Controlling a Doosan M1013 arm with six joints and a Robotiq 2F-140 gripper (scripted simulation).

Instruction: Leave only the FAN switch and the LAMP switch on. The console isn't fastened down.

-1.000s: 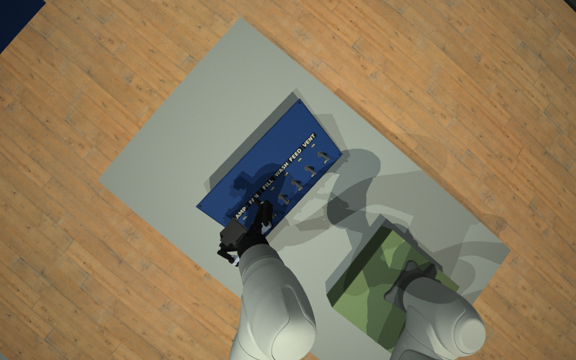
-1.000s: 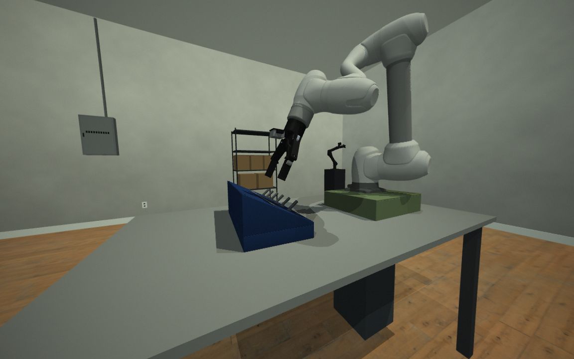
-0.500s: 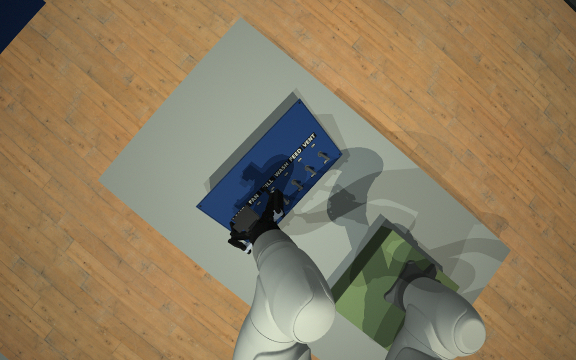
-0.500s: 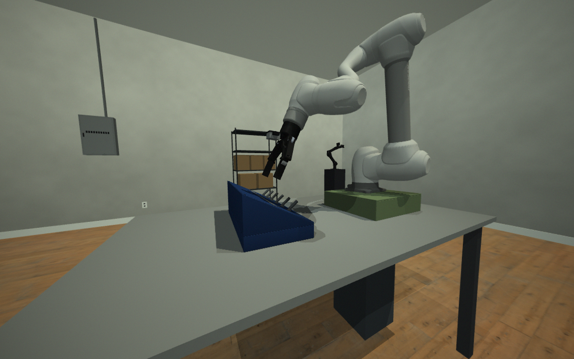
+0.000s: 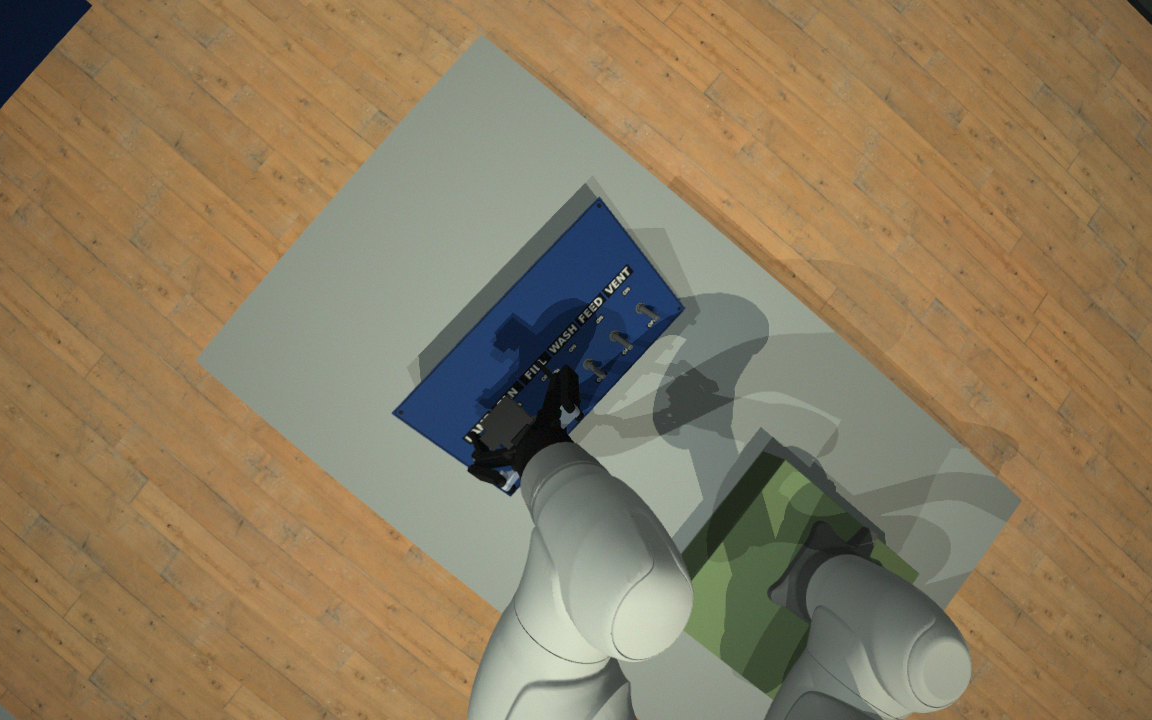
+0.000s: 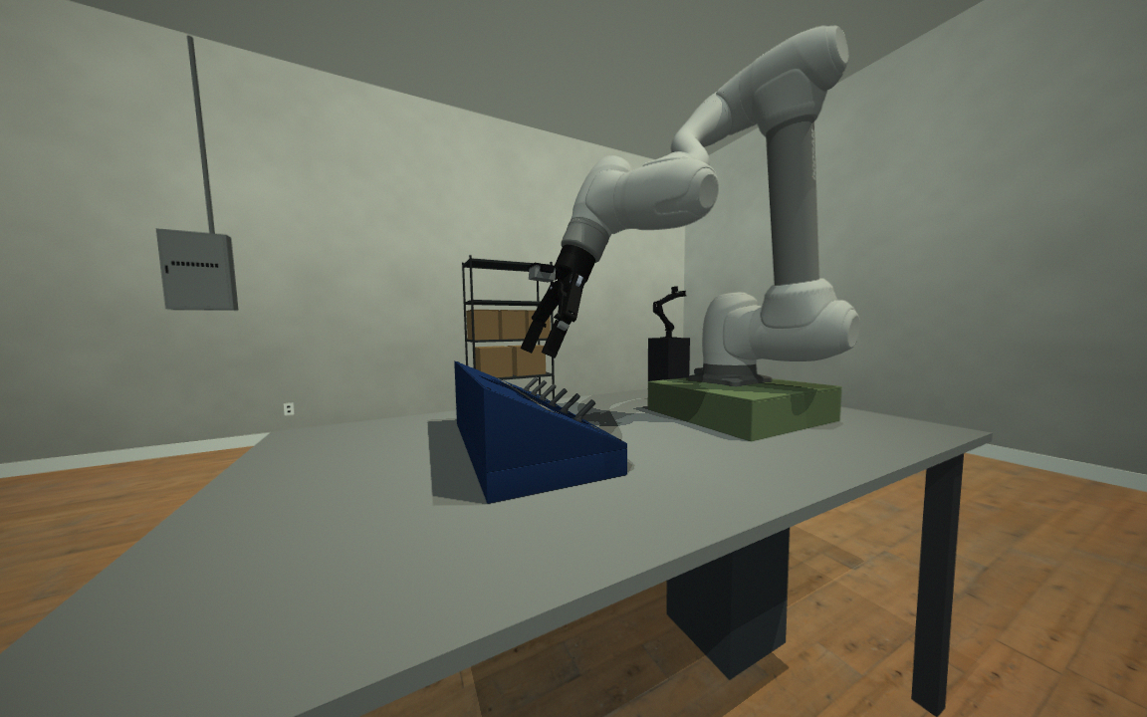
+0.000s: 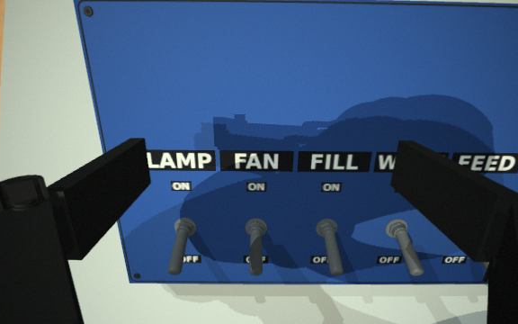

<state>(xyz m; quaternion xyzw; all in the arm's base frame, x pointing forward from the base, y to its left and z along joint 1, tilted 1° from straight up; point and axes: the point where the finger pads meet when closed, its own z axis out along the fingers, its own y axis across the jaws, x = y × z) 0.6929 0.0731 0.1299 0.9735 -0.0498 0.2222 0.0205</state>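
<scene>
The blue wedge-shaped console (image 7: 286, 67) (image 5: 562, 268) (image 6: 533, 445) lies on the grey table (image 5: 338, 295) (image 6: 293, 535). In the wrist view the LAMP lever (image 7: 179, 247), the FAN lever (image 7: 255, 247), the FILL lever (image 7: 331, 247) and the WASH lever (image 7: 406, 248) all point down at OFF. The FEED lever (image 5: 620, 341) and VENT lever (image 5: 649, 313) also lean to the OFF side; my right finger hides the FEED lever in the wrist view. My gripper (image 7: 272, 162) (image 5: 528, 428) (image 6: 544, 343) is open and empty. It hangs above the console's lower edge, roughly over FAN and FILL, touching nothing.
The arm stands on a green base block (image 5: 741, 555) (image 6: 738, 405) on the table to the right of the console. A shelf rack with boxes (image 6: 493, 303) stands against the back wall. A wooden floor surrounds the table.
</scene>
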